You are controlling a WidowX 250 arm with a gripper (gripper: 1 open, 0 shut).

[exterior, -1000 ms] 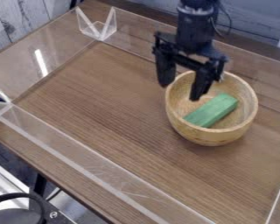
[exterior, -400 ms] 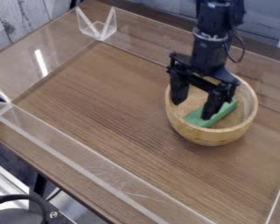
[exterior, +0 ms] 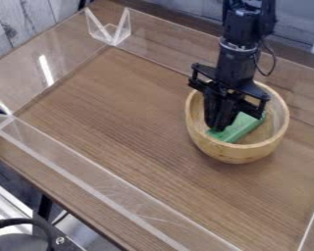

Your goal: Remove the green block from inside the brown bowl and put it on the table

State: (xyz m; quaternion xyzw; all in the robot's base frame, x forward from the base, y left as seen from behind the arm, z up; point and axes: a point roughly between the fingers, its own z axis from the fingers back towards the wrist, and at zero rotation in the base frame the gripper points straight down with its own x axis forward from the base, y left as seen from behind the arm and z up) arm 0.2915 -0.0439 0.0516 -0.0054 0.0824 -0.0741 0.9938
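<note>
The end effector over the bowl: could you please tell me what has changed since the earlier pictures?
The end effector moved right and down into the bowl and closed its fingers beside the green block. The bowl stayed put on the table; the block is not lifted.

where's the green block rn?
In the camera view, right of centre: the green block lies inside the brown bowl, toward its right wall, with the gripper reaching down into the bowl, fingers closed beside the block's left end.
</note>
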